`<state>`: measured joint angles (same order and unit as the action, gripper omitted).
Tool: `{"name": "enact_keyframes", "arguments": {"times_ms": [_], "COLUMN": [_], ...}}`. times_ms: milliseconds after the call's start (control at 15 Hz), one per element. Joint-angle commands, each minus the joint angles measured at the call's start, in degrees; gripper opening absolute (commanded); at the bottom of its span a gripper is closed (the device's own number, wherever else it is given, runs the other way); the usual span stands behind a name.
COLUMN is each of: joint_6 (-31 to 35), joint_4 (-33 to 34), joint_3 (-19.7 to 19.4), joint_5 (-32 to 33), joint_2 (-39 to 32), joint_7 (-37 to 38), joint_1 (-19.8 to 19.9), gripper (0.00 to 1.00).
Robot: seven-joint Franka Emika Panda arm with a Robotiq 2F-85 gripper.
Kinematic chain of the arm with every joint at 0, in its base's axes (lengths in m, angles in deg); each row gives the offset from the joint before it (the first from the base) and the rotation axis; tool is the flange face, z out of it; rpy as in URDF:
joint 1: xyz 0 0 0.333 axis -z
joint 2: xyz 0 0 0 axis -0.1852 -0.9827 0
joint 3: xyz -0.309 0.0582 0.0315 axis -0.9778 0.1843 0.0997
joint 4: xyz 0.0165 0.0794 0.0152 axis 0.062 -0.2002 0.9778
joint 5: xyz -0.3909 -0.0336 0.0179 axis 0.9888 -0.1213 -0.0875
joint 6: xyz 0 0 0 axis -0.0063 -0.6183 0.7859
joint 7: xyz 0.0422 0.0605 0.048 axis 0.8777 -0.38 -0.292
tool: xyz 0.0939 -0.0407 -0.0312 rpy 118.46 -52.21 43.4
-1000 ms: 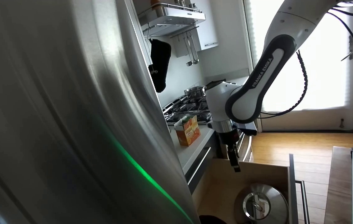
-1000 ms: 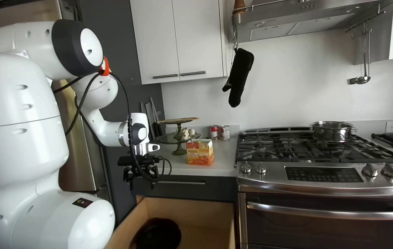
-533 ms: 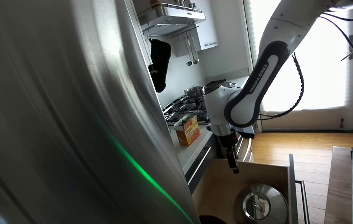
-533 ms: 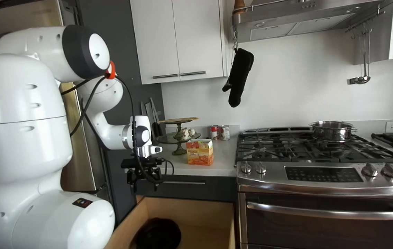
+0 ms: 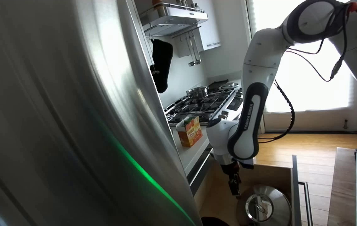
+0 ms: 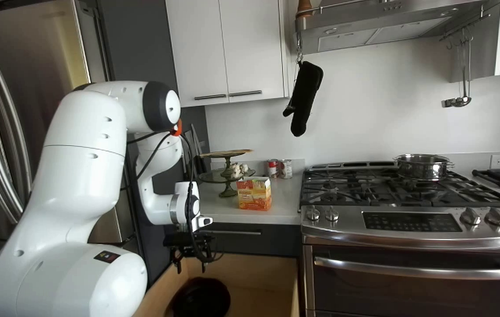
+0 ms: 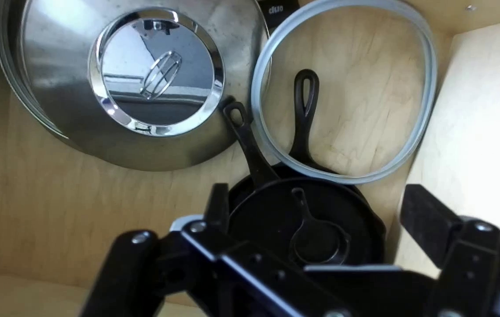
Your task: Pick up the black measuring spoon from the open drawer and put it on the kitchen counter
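The small black spoon [image 7: 317,241], shaped like a tiny frying pan, lies inside the upper black pan [image 7: 267,220] of a stack in the drawer [image 7: 100,207], its handle [image 7: 303,205] pointing up and slightly left in the wrist view. The fingers [image 7: 424,215] hang wide apart over the drawer, gripping nothing. From its look the spoon is probably cast iron: dense for its size, rigid, hard to damage, perhaps a little slick. The handle, near where it joins the bowl, seems the best hold; the fingers would close across it there, close to the weight, whereas the far tip would let the bowl sag or twist. Lying so flat, it leaves little to pinch, and the pan's rim may block the spread fingers before they reach it. It has yet to reach the bench [image 6: 285,198].
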<state>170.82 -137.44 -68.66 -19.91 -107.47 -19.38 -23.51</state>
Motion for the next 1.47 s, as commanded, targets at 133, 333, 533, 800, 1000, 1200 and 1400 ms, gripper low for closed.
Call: {"name": "enact_keyframes", "arguments": {"times_ms": [133,333,533,800,1000,1200,1400], "joint_6": [10.0,12.7,11.1,11.6,11.6,12.2,12.9], "joint_4": [6.4,10.1,14.0,13.2,13.7,18.1,22.8], "joint_3": [-6.5,-10.7,-12.7,-11.7,-12.1,-9.4,-8.5], "joint_5": [6.2,9.3,12.4,10.8,11.0,10.3,9.8], "joint_2": [-11.4,-16.4,-20.3,-19.7,-19.9,-25.0,-30.4], "joint_7": [7.4,9.1,6.6,6.8,6.5,2.9,1.6], "joint_1": [-8.5,-14.5,-18.2,-17.7,-17.7,-14.7,-13.9], "gripper": [1.00,1.00,1.00,1.00,1.00,1.00,1.00]}}
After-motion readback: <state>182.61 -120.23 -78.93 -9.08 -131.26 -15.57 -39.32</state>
